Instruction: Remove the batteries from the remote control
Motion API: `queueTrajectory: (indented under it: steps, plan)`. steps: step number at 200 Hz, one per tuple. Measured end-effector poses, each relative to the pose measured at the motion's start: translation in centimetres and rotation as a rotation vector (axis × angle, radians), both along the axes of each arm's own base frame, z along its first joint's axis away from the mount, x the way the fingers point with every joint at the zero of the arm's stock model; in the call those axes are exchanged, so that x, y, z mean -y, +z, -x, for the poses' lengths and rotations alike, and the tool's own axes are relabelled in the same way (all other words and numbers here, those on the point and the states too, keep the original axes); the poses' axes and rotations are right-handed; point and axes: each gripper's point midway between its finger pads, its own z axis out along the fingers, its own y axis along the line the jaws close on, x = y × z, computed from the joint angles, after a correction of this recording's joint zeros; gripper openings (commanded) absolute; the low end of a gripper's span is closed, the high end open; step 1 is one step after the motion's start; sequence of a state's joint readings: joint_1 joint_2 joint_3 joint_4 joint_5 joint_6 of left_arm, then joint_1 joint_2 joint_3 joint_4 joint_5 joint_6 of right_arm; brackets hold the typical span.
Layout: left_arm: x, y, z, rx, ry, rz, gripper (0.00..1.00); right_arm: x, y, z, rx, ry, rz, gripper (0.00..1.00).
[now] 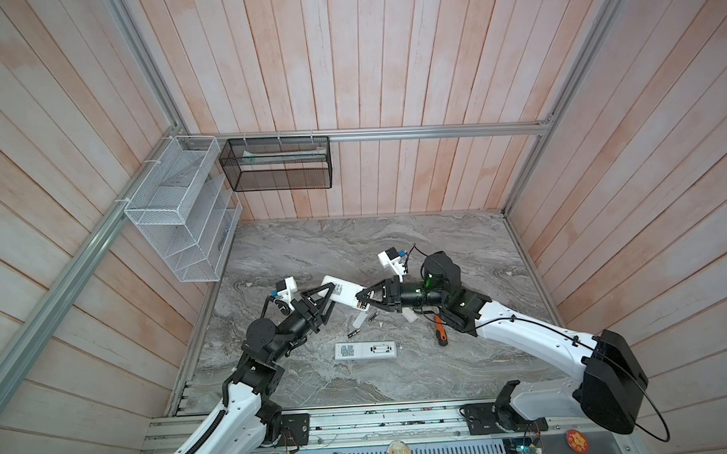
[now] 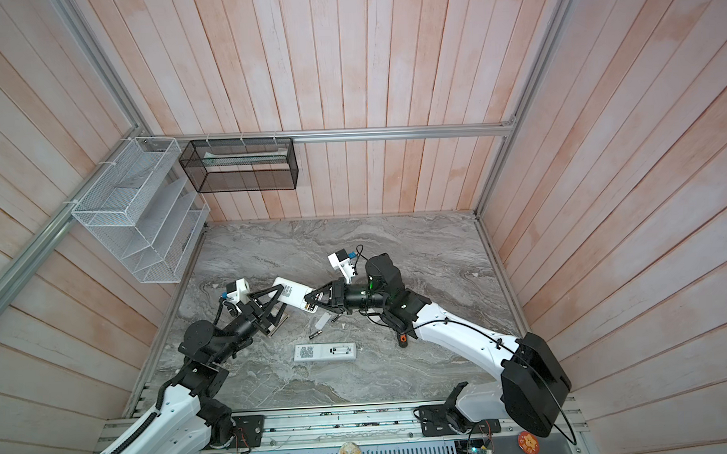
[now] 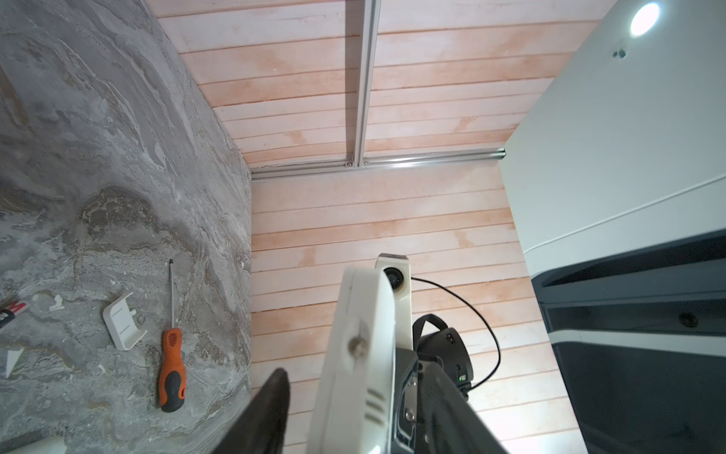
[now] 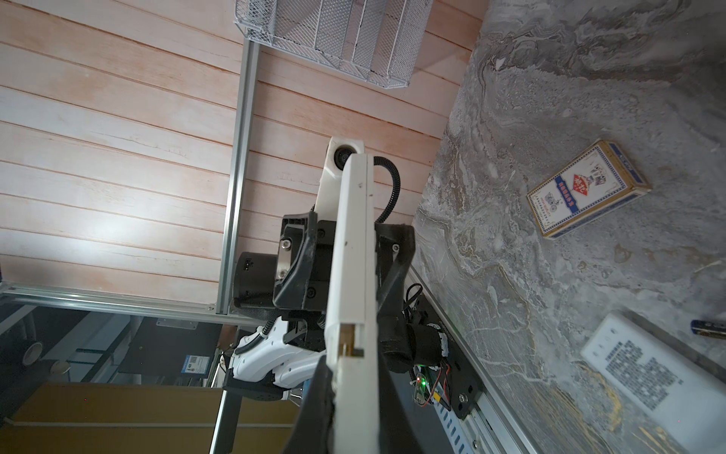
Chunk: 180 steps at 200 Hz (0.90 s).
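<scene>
Operator: Who has the remote?

Spotter: Your right gripper (image 1: 361, 299) does. Its fingers are closed on the remote (image 1: 342, 292) at the open compartment end, holding it off the table (image 1: 437, 242). Your left gripper (image 1: 334, 294) straddles the other end with fingers spread. The left wrist view shows wall between a finger (image 3: 263, 412) and the remote's edge.

Operator: Why held so?

Spotter: I'd judge it keeps the compartment facing up and reachable, so one hand can steady it while the other picks out cells.

Operator: Where are the batteries?

Spotter: Two batteries (image 1: 354, 333) lie loose on the table just nearside of the remote's gripped end, beside a cover (image 1: 359, 319). Gold shows inside the compartment in both top views; cell or contact, I can't tell.

Operator: What do the top views miss?

Spotter: The right wrist view shows a card box (image 4: 585, 188) on the table below the remote's other end; from above your left arm mostly hides it. The left wrist view shows the screwdriver (image 3: 171, 353) whole, beyond the gripped end.
</scene>
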State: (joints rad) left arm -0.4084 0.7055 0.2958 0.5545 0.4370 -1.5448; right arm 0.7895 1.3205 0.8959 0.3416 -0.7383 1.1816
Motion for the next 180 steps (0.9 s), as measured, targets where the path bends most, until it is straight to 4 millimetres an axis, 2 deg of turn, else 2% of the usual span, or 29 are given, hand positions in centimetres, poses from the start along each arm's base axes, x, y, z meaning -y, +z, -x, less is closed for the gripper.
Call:
queueTrajectory:
  steps: [20, 23, 66, 97, 120, 164, 180]
  plan:
    - [0.6, -0.6, 0.4, -0.009, -0.062, -0.020, 0.98, 1.1, 0.0, -0.3, -0.004, -0.008, -0.003, 0.12]
    - [0.7, -0.7, 0.5, -0.012, -0.070, -0.022, 1.00, 1.3, 0.0, -0.4, -0.005, -0.008, -0.003, 0.12]
    - [3.1, -1.9, 1.2, -0.058, -0.313, -0.079, 1.00, 3.8, -0.3, 0.9, -0.030, 0.082, 0.010, 0.11]
    - [4.5, 0.6, 2.7, 0.017, -0.477, -0.112, 1.00, 4.6, -1.5, 3.2, -0.060, 0.189, 0.060, 0.11]
    - [5.0, 2.2, 3.9, 0.079, -0.575, -0.134, 1.00, 5.1, -2.1, 4.1, -0.066, 0.223, 0.082, 0.11]
    - [5.3, 0.5, 5.6, 0.044, -0.696, -0.192, 1.00, 5.5, -2.4, 4.7, -0.064, 0.236, 0.100, 0.11]
    - [5.2, -0.3, 6.3, 0.020, -0.728, -0.204, 0.97, 5.6, -2.7, 4.7, -0.070, 0.237, 0.109, 0.11]
